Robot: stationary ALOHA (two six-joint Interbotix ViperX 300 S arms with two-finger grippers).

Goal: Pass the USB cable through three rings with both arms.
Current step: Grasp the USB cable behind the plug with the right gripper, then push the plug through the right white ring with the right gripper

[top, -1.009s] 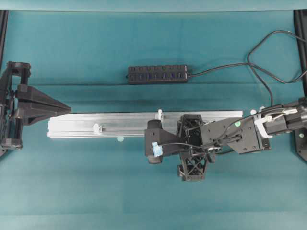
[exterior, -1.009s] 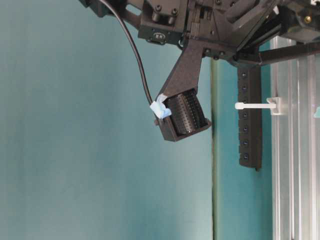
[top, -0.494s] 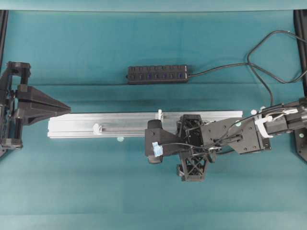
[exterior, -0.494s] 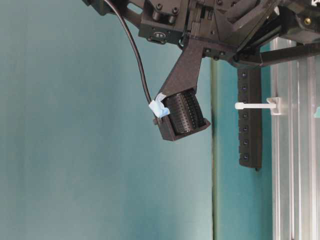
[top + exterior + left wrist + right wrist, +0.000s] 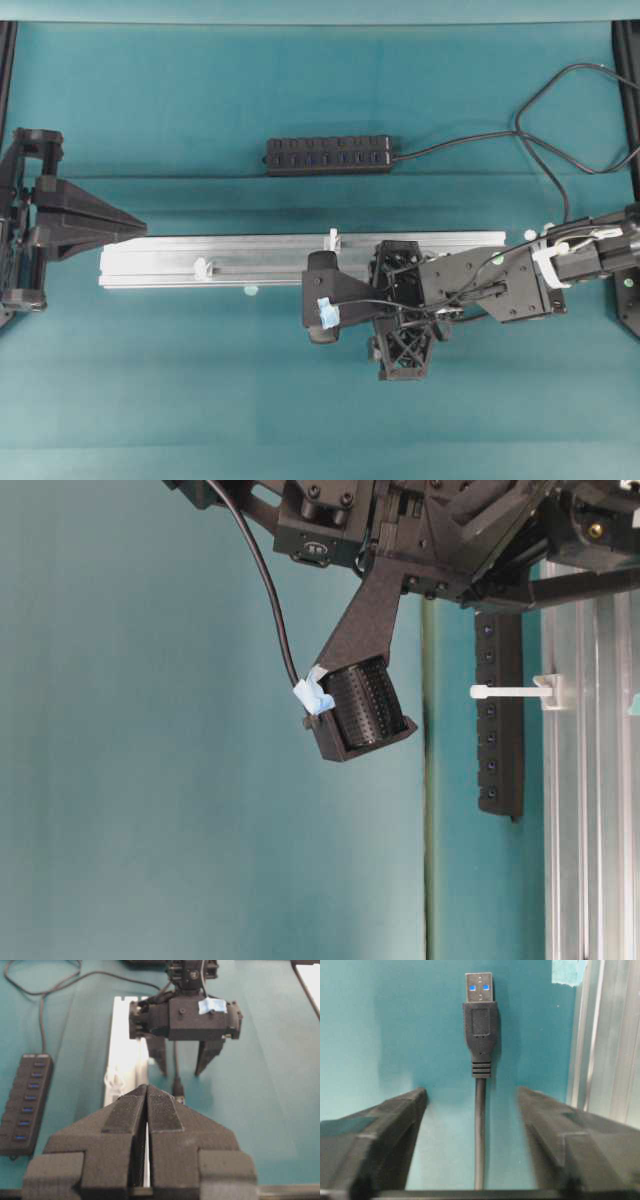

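Right wrist view shows the USB cable (image 5: 479, 1125) lying straight on the teal surface (image 5: 395, 1035) between the two fingers (image 5: 380, 1130) of the right gripper (image 5: 472, 1110), its plug toward the far end; the jaws stand apart on either side of the cord with a clear gap, touching nothing; the aluminium rail (image 5: 607, 1050) runs just beside on the right. Overhead, the right gripper (image 5: 322, 310) sits below the rail (image 5: 250, 260), near two of the white rings (image 5: 334, 240); the left gripper (image 5: 135, 228) rests at the rail's left end, well apart, jaws pressed together on nothing; a USB hub (image 5: 328, 155) lies beyond the rail.
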